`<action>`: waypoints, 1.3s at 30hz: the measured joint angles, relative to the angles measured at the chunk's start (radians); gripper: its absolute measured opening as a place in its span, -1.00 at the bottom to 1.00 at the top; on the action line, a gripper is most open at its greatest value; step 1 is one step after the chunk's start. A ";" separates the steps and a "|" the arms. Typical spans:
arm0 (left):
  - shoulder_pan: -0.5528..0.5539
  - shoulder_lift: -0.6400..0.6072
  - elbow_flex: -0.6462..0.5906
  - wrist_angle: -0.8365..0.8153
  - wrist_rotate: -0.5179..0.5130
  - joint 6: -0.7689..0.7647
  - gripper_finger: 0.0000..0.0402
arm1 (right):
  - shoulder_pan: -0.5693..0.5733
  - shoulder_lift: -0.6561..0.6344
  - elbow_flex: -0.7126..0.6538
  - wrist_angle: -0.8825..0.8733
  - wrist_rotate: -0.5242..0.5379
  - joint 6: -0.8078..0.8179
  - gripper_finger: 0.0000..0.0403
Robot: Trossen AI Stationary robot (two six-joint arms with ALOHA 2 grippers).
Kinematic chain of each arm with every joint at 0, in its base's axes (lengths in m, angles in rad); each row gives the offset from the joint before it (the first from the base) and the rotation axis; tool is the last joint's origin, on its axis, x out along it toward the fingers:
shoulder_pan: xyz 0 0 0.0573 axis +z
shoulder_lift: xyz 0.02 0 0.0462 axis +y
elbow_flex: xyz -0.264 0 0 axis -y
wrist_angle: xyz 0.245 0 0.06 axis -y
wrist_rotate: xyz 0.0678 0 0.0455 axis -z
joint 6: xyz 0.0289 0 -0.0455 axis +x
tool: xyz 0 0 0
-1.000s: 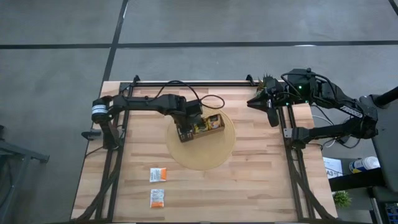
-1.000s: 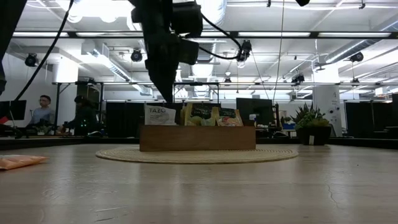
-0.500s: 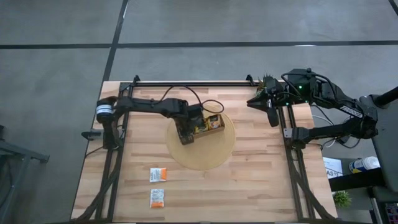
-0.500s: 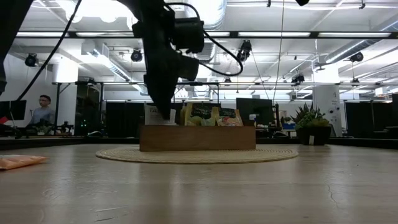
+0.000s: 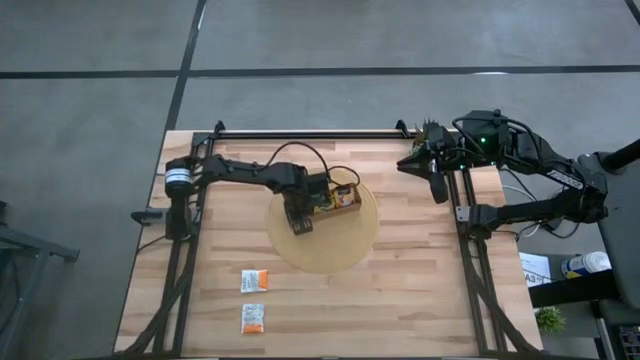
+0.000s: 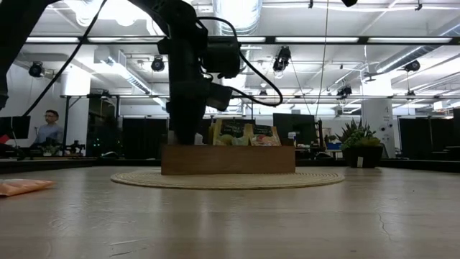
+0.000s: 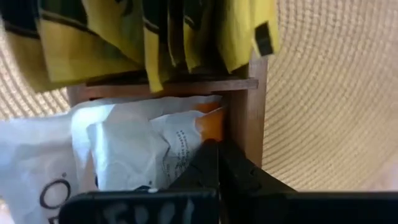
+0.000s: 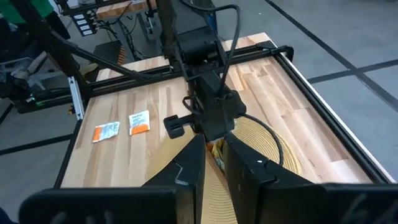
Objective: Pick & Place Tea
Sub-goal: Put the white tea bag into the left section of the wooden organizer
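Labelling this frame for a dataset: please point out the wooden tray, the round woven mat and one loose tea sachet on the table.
wooden tray [image 6: 228, 159], low view, front wall.
round woven mat [image 5: 345, 255], high view, bare near edge.
loose tea sachet [image 5: 256, 281], high view, its middle.

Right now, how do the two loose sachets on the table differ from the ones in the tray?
The two loose sachets lie flat on bare wood, apart from each other; the tray sachets stand upright, packed together. The loose ones are white with orange; the tray also holds yellow-green ones. All are small square packets.
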 joint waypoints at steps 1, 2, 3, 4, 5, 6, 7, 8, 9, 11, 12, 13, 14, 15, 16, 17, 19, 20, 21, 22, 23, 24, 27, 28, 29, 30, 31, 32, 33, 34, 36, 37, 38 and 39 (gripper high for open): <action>0.000 0.000 0.000 -0.001 -0.017 -0.003 -1.00 | 0.000 0.000 0.000 0.000 0.006 0.000 -0.72; 0.000 0.001 0.000 -0.004 -0.028 -0.007 -1.00 | 0.000 0.000 0.000 0.000 0.016 0.000 -0.72; 0.000 0.002 0.000 -0.007 -0.035 -0.012 -1.00 | 0.000 0.000 0.000 0.000 0.020 0.000 -0.72; 0.000 0.002 0.000 -0.008 -0.043 -0.016 -1.00 | 0.000 0.000 0.000 0.000 0.020 0.000 -0.72; 0.000 0.002 0.000 -0.008 -0.049 -0.021 -1.00 | 0.000 0.000 0.000 0.000 0.021 0.000 -0.72; 0.000 0.002 0.000 -0.008 -0.053 -0.024 -1.00 | 0.000 0.000 0.000 0.001 0.021 0.000 -0.72; 0.000 0.002 0.002 -0.012 -0.055 -0.025 -1.00 | 0.000 0.000 0.000 0.001 0.022 0.000 -0.72; 0.000 0.002 0.008 -0.018 -0.055 -0.026 -1.00 | 0.000 0.000 0.000 0.001 0.022 0.000 -0.72; 0.000 0.002 0.014 -0.023 -0.057 -0.026 -1.00 | 0.000 0.000 0.000 0.000 0.022 0.000 -0.72; 0.000 0.002 0.027 -0.029 -0.064 -0.026 -1.00 | 0.000 0.000 0.000 0.001 0.022 0.000 -0.72; 0.000 0.002 0.033 -0.030 -0.075 -0.027 -1.00 | 0.000 0.000 0.000 0.001 0.022 0.000 -0.72; 0.000 0.002 0.041 -0.036 -0.089 -0.027 -1.00 | 0.000 0.000 0.000 0.002 0.022 0.000 -0.72; 0.000 0.002 0.047 -0.040 -0.106 -0.027 -1.00 | 0.000 0.000 0.000 0.002 0.022 0.000 -0.72; 0.000 0.002 0.054 -0.040 -0.120 -0.027 -1.00 | 0.000 0.000 0.000 0.002 0.022 0.000 -0.72; 0.000 0.001 0.060 -0.041 -0.131 -0.026 -1.00 | 0.000 0.000 0.000 0.002 0.022 0.000 -0.72; 0.000 0.001 0.065 -0.041 -0.137 -0.025 -1.00 | 0.000 0.000 0.000 0.002 0.022 0.000 -0.72; 0.000 0.000 0.070 -0.043 -0.144 -0.023 -1.00 | 0.000 0.000 0.000 0.002 0.022 -0.001 -0.72; 0.000 0.000 0.074 -0.045 -0.144 -0.024 -1.00 | 0.000 0.000 0.000 0.002 0.022 -0.001 -0.72; 0.000 0.000 0.076 -0.048 -0.144 -0.024 -1.00 | 0.000 0.000 0.000 0.002 0.022 -0.001 -0.72; 0.000 0.000 0.081 -0.059 -0.144 -0.025 -1.00 | 0.000 0.000 0.000 0.002 0.022 -0.001 -0.72; 0.000 0.000 0.087 -0.076 -0.143 -0.026 -1.00 | 0.000 0.000 0.000 0.002 0.022 -0.001 -0.72; 0.000 0.000 0.094 -0.094 -0.143 -0.029 -1.00 | 0.000 0.000 0.000 0.002 0.022 -0.001 -0.72; 0.000 -0.011 0.110 -0.132 -0.142 -0.032 -1.00 | 0.000 0.000 0.000 0.002 0.022 -0.002 -0.72; 0.000 -0.016 0.118 -0.142 -0.141 -0.032 -1.00 | 0.000 0.000 0.000 0.002 0.022 -0.003 -0.72; 0.000 -0.024 0.127 -0.152 -0.140 -0.033 -1.00 | 0.000 0.000 0.000 0.003 0.022 -0.004 -0.72; 0.000 -0.030 0.133 -0.157 -0.140 -0.034 -1.00 | 0.000 0.000 0.000 0.003 0.022 -0.005 -0.72; 0.000 -0.037 0.140 -0.162 -0.139 -0.035 -1.00 | 0.000 0.000 0.000 0.003 0.022 -0.005 -0.72; 0.000 -0.047 0.145 -0.163 -0.140 -0.037 -1.00 | 0.000 0.000 0.000 0.003 0.022 -0.005 -0.72; 0.000 -0.055 0.149 -0.165 -0.139 -0.043 -1.00 | 0.000 0.000 0.000 0.003 0.022 -0.005 -0.72; 0.000 -0.066 0.151 -0.170 -0.139 -0.052 -1.00 | 0.000 0.000 0.000 0.004 0.022 -0.005 -0.72; 0.001 -0.092 0.157 -0.200 -0.135 -0.081 -1.00 | 0.000 0.000 0.000 0.006 0.022 -0.005 -0.72; -0.002 -0.109 0.158 -0.222 -0.132 -0.097 -1.00 | 0.000 0.000 0.000 0.006 0.022 -0.005 -0.72; -0.007 -0.130 0.158 -0.245 -0.125 -0.110 -1.00 | 0.000 0.000 0.000 0.007 0.022 -0.005 -0.72; -0.014 -0.154 0.157 -0.262 -0.116 -0.126 -1.00 | 0.000 0.000 0.000 0.007 0.022 -0.006 -0.72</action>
